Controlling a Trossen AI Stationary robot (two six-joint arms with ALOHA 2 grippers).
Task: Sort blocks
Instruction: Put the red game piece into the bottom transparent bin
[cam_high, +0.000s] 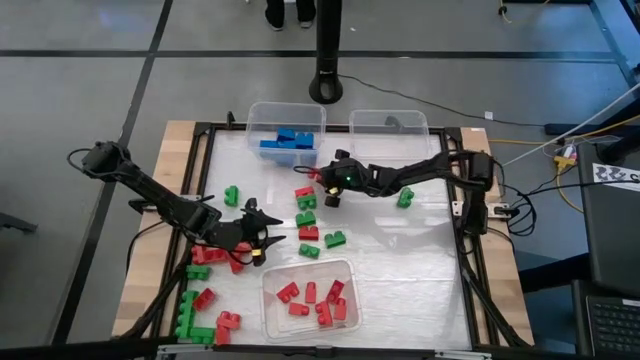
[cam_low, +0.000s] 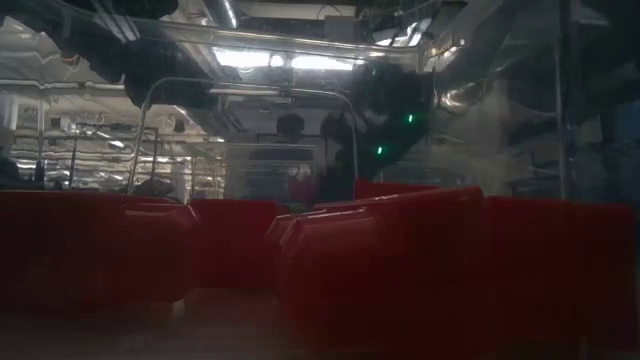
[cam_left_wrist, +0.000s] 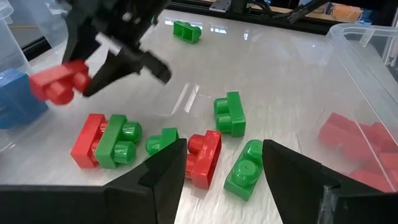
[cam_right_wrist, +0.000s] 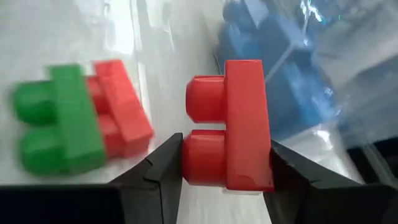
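I had a red brick (cam_right_wrist: 233, 127) clamped between the fingers of my right claw (cam_high: 321, 183), lifted clear of the table, studs sticking out sideways in the pinch. Just beyond it, below my fingertips, sat a green-and-red pair (cam_right_wrist: 74, 121) pushed together, and off to the far side lay the blue bricks (cam_high: 290, 142) in their clear bin (cam_high: 262, 112). That was my worry: the blue bin was the nearest drop from where I hung, and a red one let go there would land in the wrong colour. The red bin (cam_high: 350, 275) lay well away, across a scatter of loose bricks (cam_high: 308, 232), so a long carry was needed, and my hold looked to be on a stud's end and the flat base; a jolt could have twisted the brick loose.

Farther off, my left claw (cam_high: 262, 243) hovered with its fingers spread and nothing between them, well above the table, facing a red brick (cam_left_wrist: 205, 157) and a green one (cam_left_wrist: 244, 169) lying just beside each other. Closing down there could have caught both, or nudged one away.

If both arms had swung toward the red bin together, they might have met over the middle. More red and green bricks (cam_high: 200, 315) waited behind the left claw, near the table (cam_high: 420, 270) edge.
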